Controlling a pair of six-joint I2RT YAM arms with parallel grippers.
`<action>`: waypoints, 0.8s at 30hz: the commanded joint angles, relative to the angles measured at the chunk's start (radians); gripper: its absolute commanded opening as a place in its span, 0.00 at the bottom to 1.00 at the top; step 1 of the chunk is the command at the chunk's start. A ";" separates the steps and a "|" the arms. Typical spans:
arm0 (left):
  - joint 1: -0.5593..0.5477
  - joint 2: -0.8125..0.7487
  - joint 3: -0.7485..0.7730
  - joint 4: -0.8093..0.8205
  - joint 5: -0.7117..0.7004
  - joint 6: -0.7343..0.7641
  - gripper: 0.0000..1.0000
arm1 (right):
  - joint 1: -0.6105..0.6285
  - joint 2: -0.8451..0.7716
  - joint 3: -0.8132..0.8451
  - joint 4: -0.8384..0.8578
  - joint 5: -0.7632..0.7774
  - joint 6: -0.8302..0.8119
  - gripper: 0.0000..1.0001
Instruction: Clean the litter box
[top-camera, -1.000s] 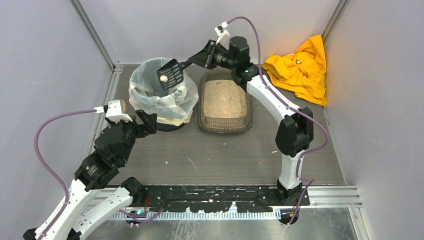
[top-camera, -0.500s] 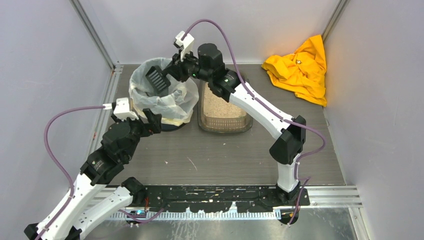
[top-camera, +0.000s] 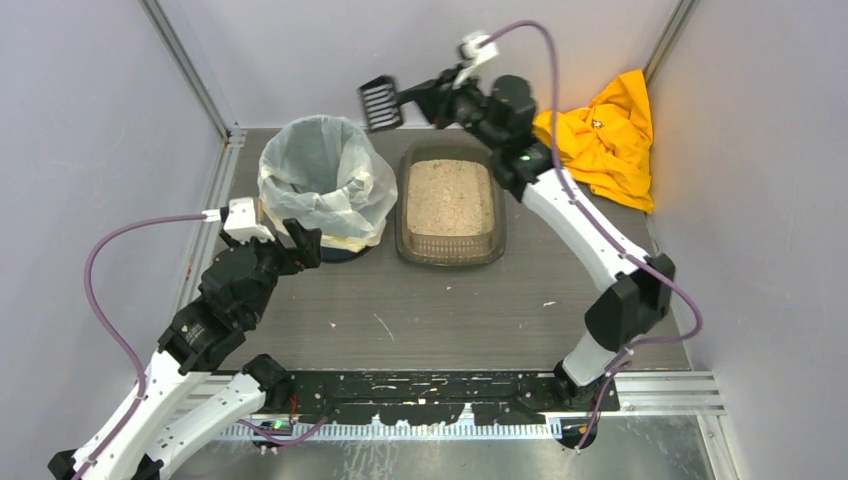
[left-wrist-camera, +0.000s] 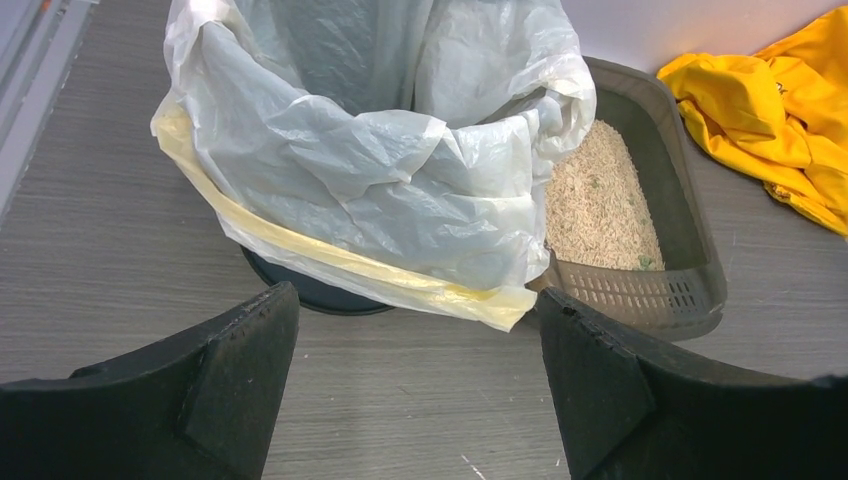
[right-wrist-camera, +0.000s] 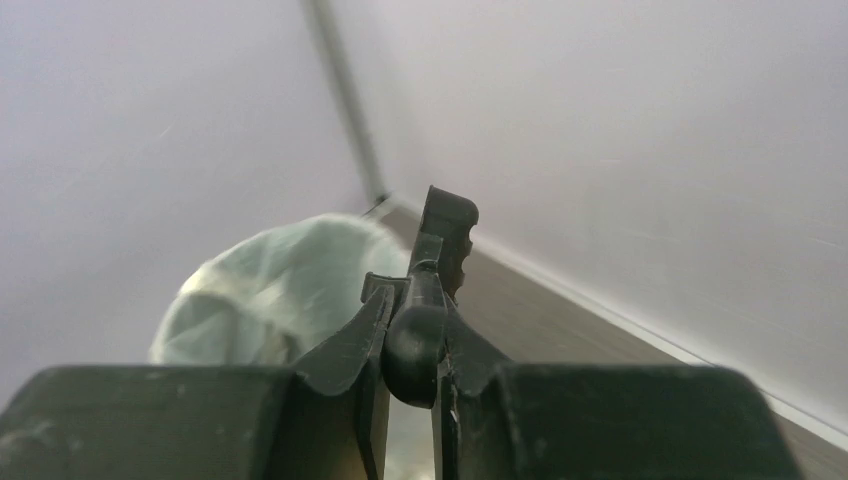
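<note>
The right gripper (top-camera: 428, 98), stretched high to upper centre, clamps the scoop (top-camera: 380, 103) handle. The left gripper (top-camera: 300, 244) gapes toward the bin (top-camera: 322, 180).

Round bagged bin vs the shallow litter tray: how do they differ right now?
Shape: the round bin lined with a white plastic bag is circular; the shallow translucent brown-grey plastic litter box is rectangular with rounded corners. Height: the bin stands taller; the litter box is low. Contents: the litter box holds pale beige granules; the bin shows only its bag. Shared: both sit upright, side by side on the grey table.
</note>
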 joint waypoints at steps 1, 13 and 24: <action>0.002 0.016 0.006 0.054 0.002 0.015 0.89 | -0.160 -0.192 -0.122 0.173 0.072 0.173 0.01; 0.003 0.102 -0.004 0.089 0.042 -0.020 0.89 | -0.275 -0.162 -0.418 -0.124 0.250 0.094 0.01; 0.002 0.120 -0.012 0.089 0.029 -0.021 0.92 | -0.283 -0.042 -0.412 -0.114 0.338 0.087 0.01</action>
